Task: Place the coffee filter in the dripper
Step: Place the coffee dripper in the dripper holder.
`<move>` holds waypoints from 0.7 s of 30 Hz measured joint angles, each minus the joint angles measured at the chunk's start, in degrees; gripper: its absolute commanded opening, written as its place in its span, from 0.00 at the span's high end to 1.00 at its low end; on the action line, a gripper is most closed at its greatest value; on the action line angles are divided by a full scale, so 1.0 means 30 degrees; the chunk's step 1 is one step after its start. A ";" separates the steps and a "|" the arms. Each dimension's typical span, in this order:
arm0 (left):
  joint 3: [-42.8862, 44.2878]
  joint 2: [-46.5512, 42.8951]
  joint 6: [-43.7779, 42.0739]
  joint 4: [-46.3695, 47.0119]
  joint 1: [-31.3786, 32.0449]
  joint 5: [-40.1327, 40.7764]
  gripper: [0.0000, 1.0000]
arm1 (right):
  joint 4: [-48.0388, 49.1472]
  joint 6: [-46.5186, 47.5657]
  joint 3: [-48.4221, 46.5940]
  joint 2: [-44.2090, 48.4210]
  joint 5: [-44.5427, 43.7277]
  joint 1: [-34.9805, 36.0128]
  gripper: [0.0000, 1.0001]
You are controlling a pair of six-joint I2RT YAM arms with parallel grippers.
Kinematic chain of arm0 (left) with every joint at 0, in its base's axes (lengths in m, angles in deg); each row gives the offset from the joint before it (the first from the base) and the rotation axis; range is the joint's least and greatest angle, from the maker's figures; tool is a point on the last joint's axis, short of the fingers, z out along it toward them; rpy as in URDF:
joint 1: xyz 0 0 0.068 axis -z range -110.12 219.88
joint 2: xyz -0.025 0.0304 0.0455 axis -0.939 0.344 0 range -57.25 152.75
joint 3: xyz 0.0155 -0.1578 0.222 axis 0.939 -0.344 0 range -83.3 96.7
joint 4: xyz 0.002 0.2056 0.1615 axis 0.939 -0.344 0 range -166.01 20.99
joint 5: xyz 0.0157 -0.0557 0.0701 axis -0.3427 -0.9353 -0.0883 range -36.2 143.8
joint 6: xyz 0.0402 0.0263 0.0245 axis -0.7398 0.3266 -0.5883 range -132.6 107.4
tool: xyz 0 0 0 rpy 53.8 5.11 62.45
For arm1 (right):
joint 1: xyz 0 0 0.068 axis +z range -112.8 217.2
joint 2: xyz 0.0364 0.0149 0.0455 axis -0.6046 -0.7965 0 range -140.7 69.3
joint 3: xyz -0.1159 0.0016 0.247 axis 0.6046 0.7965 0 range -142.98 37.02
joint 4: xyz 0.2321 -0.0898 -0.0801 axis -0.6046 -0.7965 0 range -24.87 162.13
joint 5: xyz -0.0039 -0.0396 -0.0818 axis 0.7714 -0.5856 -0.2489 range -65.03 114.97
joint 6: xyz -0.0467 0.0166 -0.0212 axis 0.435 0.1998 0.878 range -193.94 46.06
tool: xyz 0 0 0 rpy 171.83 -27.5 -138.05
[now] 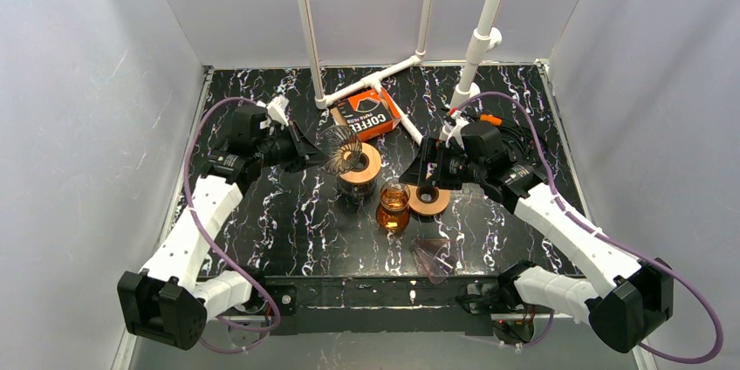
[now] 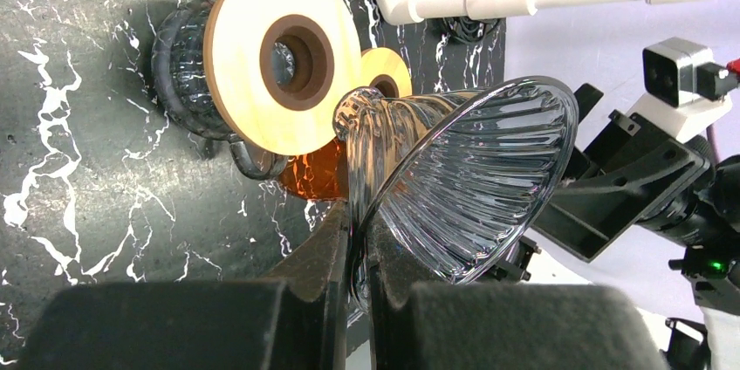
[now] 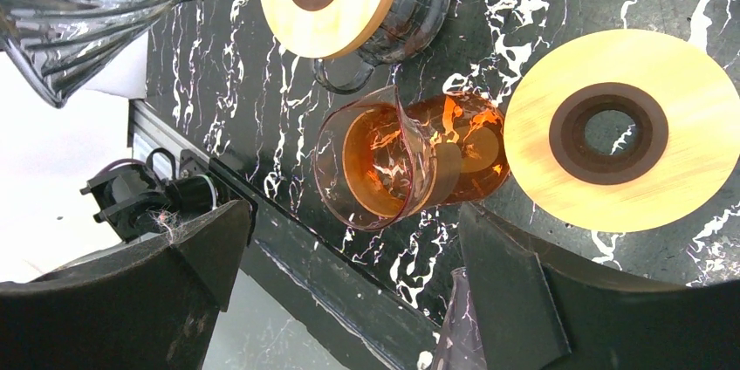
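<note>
The dripper (image 1: 340,150), a clear ribbed glass cone, hangs tilted on its side above the table. My left gripper (image 1: 310,154) is shut on it, and the left wrist view shows the gripper (image 2: 358,217) pinching a thin glass edge at the side of the cone (image 2: 471,187). The dripper also shows at the top left of the right wrist view (image 3: 78,12). I see no loose coffee filter; an orange box marked COFFEE (image 1: 366,113) lies at the back. My right gripper (image 1: 428,171) stands open and holds nothing, as the right wrist view (image 3: 349,256) confirms.
A glass server topped by a wooden ring (image 1: 359,167) stands just right of the dripper. A second wooden ring (image 1: 429,201) lies flat under my right gripper, with an amber glass vessel (image 1: 393,206) beside it. A smoky translucent cone (image 1: 434,256) lies near the front edge. White pipes (image 1: 371,86) stand behind.
</note>
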 measured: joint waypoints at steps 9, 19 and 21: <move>0.0969 0.2353 0.0408 0.0168 0.0255 0.0204 1.00 | 0.0000 0.0000 0.0000 0.0015 -0.0189 -0.0007 0.02; 0.1399 0.4721 0.0554 0.0525 0.0495 0.0189 1.00 | 0.0000 0.0000 0.0007 0.0022 -0.0335 -0.0015 0.02; 0.1399 0.4947 0.0554 0.0546 0.0503 0.0189 1.00 | 0.0000 0.0000 0.0007 0.0022 -0.0350 -0.0015 0.02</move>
